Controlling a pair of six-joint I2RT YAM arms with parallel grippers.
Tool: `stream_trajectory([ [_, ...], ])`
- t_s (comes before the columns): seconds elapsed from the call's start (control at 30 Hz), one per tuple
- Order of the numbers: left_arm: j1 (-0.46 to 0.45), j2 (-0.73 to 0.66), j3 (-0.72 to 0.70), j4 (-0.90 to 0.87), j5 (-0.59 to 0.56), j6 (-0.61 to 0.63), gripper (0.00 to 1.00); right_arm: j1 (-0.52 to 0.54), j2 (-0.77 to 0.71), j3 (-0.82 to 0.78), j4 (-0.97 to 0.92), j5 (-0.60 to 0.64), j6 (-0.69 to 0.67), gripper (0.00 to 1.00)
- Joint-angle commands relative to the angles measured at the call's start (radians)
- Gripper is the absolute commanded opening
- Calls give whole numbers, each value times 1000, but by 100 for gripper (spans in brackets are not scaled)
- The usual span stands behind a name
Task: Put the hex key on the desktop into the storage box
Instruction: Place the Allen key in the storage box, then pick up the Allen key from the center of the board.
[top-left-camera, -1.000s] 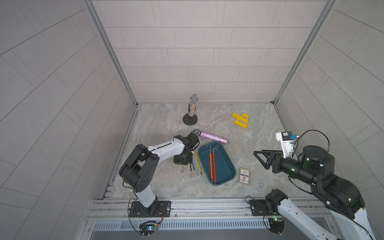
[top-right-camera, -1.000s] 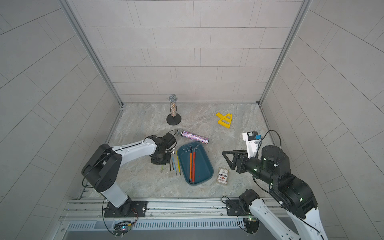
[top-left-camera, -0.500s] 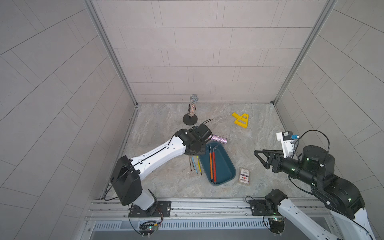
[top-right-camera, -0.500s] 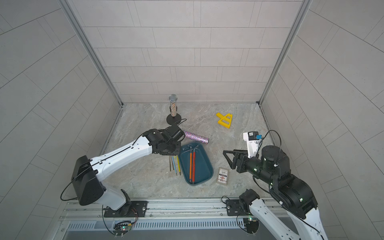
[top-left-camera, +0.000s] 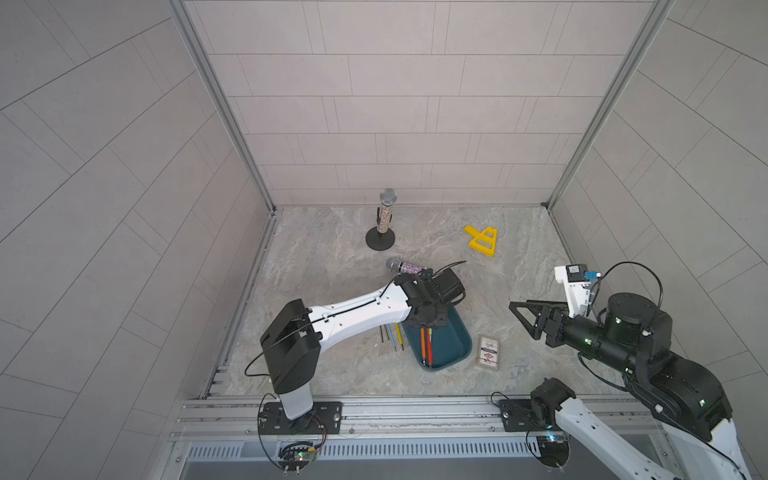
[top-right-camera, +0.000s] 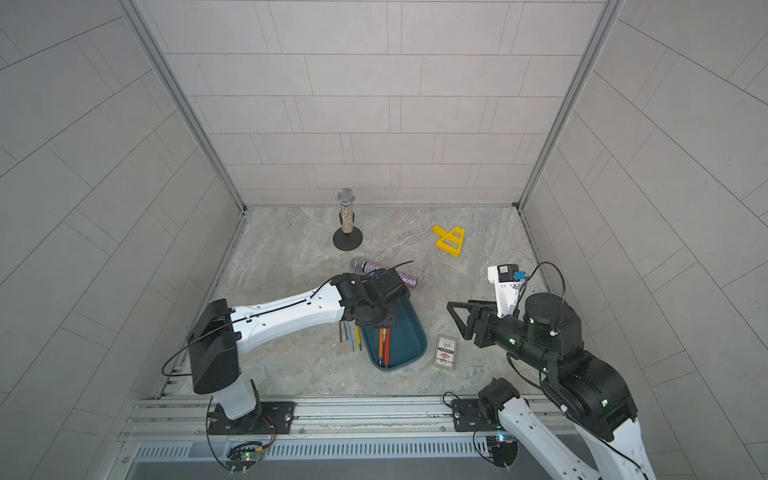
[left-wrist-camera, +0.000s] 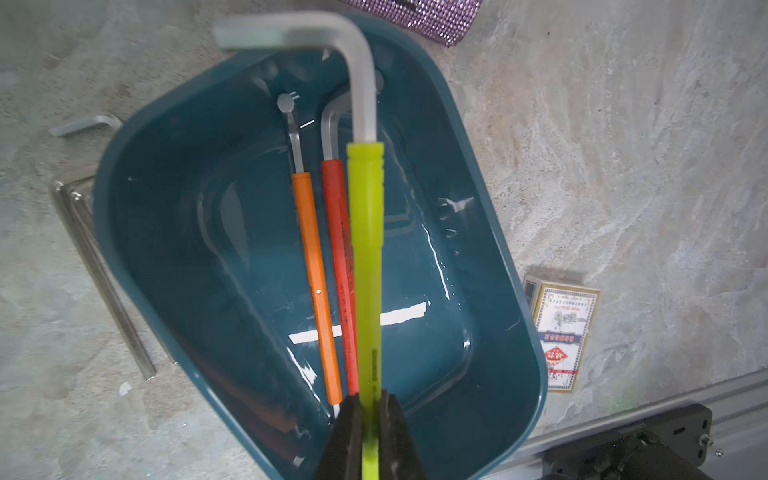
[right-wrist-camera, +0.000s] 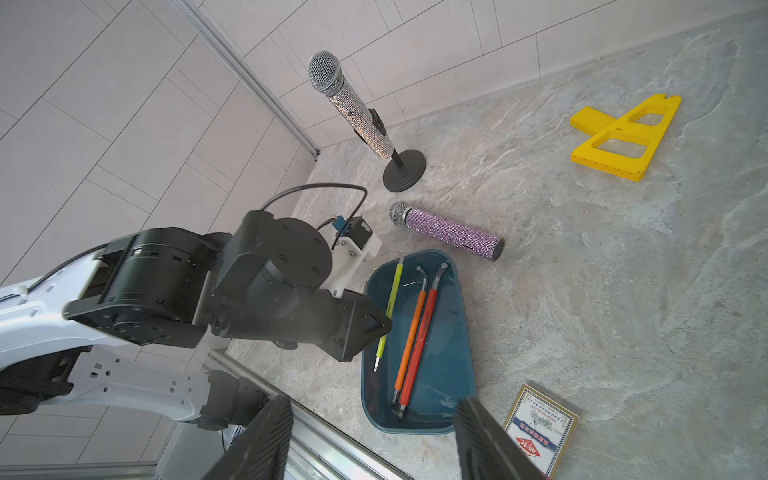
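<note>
Left gripper (left-wrist-camera: 370, 400) clamped on yellow-green hex key (left-wrist-camera: 365, 249) at lower centre, its shaft ran upward over storage box (left-wrist-camera: 187, 249), right gripper (right-wrist-camera: 374, 405) fingers stood apart.

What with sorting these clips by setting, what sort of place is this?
Likely a robot test cell, not a workshop: tiled walls box in a marbled desktop, two arms stand bolted to an aluminium rail, and unrelated props lie about: a standing microphone, a card box.
</note>
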Motion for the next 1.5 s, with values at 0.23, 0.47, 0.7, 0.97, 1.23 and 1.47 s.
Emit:
stream_trajectory([
  [0.23,-3,88,-51,79,41,-46,0,5,-10,-3,-16,18,-8,67],
  [0.47,-1,142,-59,97,62,-37,0,6,-13,-10,-15,19,-8,67],
  [0.7,2,171,-64,103,63,-31,0,5,-14,-15,-15,19,-5,67],
  [0.97,5,184,-59,102,75,-22,18,5,-13,-21,-13,19,-5,67],
  [1.23,6,126,-25,66,16,-3,30,5,-7,-16,-14,21,-7,67],
  [1.47,5,-17,-21,59,-81,3,30,5,-6,-15,-13,22,-8,67],
])
